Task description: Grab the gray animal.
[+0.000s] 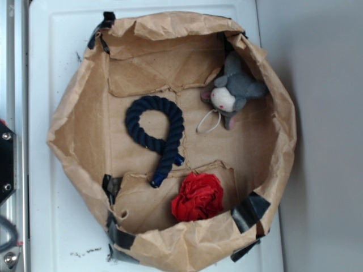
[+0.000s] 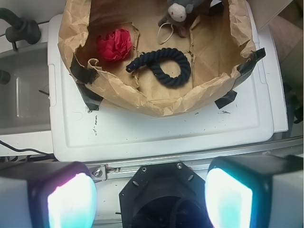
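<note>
The gray animal (image 1: 235, 90) is a small gray plush with a white face, pink ears and a thin white string loop. It lies against the upper right wall of the brown paper basket (image 1: 74, 119). In the wrist view the gray animal (image 2: 180, 10) shows at the top edge, far from my gripper (image 2: 149, 199). My gripper is open and empty, its two glowing pads (image 2: 71, 202) wide apart, held back over the robot base outside the basket. The gripper does not show in the exterior view.
A dark navy rope loop (image 1: 154, 131) lies in the basket's middle and also shows in the wrist view (image 2: 166, 64). A red cloth ball (image 1: 197, 196) sits at the basket's lower wall. The basket stands on a white tray (image 2: 156, 126). A black mount (image 2: 164, 190) lies under the gripper.
</note>
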Motion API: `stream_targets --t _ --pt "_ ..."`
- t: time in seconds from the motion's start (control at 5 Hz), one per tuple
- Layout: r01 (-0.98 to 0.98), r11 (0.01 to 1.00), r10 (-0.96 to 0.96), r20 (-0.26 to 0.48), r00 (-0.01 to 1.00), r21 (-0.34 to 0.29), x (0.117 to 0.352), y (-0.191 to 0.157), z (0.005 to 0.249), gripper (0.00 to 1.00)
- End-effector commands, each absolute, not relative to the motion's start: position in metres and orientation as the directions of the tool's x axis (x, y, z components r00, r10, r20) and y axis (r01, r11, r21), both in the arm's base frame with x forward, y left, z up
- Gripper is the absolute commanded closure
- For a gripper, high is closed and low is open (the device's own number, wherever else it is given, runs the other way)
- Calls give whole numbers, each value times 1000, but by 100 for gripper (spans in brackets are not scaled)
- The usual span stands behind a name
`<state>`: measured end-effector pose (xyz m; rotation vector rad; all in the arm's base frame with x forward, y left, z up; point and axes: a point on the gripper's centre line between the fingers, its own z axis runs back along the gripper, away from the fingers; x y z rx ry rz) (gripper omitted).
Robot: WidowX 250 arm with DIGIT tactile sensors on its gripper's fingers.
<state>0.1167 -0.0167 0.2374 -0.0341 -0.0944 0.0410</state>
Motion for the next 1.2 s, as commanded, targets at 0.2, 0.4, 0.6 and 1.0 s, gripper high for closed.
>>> stream_targets --t 0.2,0.4,0.6,1.0 --pt "19 1000 -20 108 994 10 167 -15 208 0" --pt "-81 997 80 44 996 12 203 3 190 0" --pt "-132 991 131 56 990 16 249 33 181 0" --pt "-132 991 131 56 990 16 249 33 181 0"
